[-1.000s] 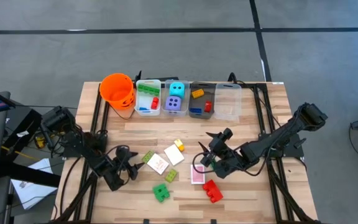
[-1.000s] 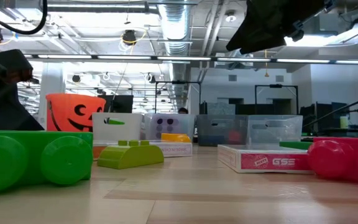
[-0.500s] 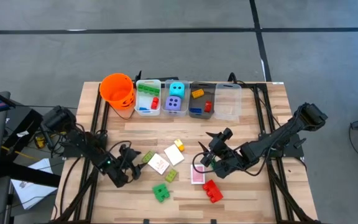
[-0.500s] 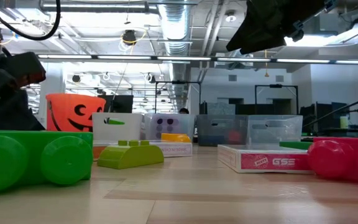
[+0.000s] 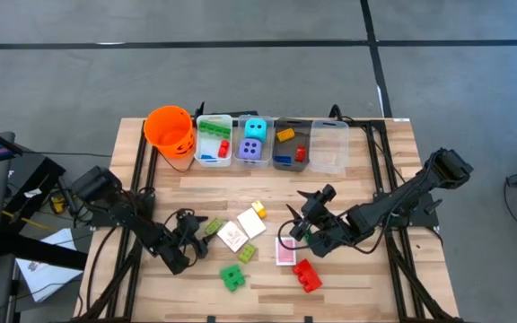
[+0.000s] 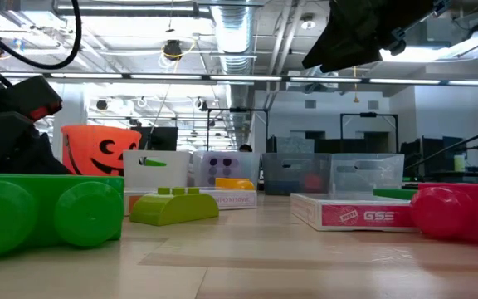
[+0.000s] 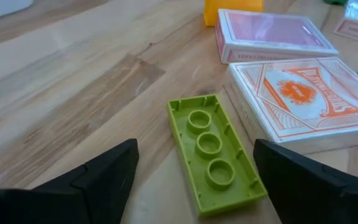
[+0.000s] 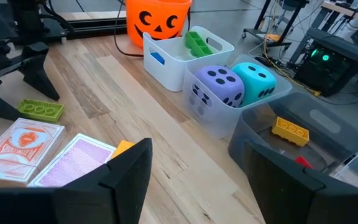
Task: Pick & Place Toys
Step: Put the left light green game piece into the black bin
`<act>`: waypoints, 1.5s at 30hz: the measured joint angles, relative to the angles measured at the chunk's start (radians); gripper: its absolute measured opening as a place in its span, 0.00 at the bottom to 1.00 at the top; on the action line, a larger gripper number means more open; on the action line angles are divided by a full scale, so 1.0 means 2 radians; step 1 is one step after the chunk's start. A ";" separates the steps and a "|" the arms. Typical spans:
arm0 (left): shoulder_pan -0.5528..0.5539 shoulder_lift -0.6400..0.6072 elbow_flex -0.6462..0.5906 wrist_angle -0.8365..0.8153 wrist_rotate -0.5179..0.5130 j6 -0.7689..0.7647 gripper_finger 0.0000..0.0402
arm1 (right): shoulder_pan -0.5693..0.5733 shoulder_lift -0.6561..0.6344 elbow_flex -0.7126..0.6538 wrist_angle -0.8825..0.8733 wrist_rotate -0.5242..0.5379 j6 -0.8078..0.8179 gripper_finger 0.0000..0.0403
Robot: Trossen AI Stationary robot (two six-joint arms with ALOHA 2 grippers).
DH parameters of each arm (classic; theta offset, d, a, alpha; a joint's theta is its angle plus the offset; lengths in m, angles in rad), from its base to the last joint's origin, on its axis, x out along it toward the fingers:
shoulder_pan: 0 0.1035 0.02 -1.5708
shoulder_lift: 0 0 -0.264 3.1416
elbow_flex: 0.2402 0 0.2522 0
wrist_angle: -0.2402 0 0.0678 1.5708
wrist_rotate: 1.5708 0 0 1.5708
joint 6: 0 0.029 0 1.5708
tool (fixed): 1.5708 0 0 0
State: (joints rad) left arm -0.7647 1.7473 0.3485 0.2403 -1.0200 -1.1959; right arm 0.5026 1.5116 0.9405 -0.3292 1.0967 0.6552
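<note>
Toys lie loose mid-table. A lime-green brick [image 5: 214, 226] lies hollow side up [image 7: 215, 152], beside an orange-backed card deck [image 7: 303, 99] and a pink-backed deck [image 7: 269, 34]. My left gripper [image 5: 196, 233] is low over the table and open. Its fingers [image 7: 107, 171] stand on either side of the lime brick's near end without touching it. My right gripper [image 5: 299, 226] hangs open above the table near another pink deck [image 5: 285, 253], with nothing between its fingers [image 8: 129, 168]. A yellow brick [image 5: 258, 210], green bricks [image 5: 232, 277] and a red brick [image 5: 308, 275] rest flat on the wood.
Along the far edge stand an orange pumpkin bucket [image 5: 170, 130] and a row of clear bins [image 5: 272, 144] holding bricks, a cyan die [image 8: 257, 78] and a purple die [image 8: 219, 84]. Black frame rails [image 5: 142, 179] run down both table sides. The low view shows the green brick [image 6: 48, 212] close up.
My left gripper has sunk toward the table and edged toward the lime-green brick, rolling a little about its own line. Its fingers stay apart. The orange-backed deck has shifted slightly.
</note>
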 joint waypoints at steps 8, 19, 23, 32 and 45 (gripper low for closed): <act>0.001 0.000 -0.001 -0.003 -0.004 -0.003 0.58 | 0.000 0.000 0.000 0.000 -0.013 0.002 0.61; 0.001 0.002 -0.002 0.020 -0.028 -0.013 0.33 | 0.000 0.000 0.000 0.001 -0.013 0.006 0.61; 0.007 0.002 -0.001 0.055 -0.036 -0.015 0.33 | 0.001 0.000 0.000 0.001 -0.013 0.010 0.61; 0.082 0.002 -0.001 0.110 -0.071 0.023 0.33 | -0.008 0.000 0.000 -0.001 -0.011 0.007 0.61; 0.248 -0.143 -0.001 0.373 0.291 0.378 0.34 | -0.070 0.000 0.000 0.045 -0.011 -0.228 0.61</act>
State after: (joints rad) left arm -0.2678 1.4615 0.3470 0.9872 -0.4389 -0.4403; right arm 0.3617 1.5116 0.9405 -0.2387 1.0752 0.1999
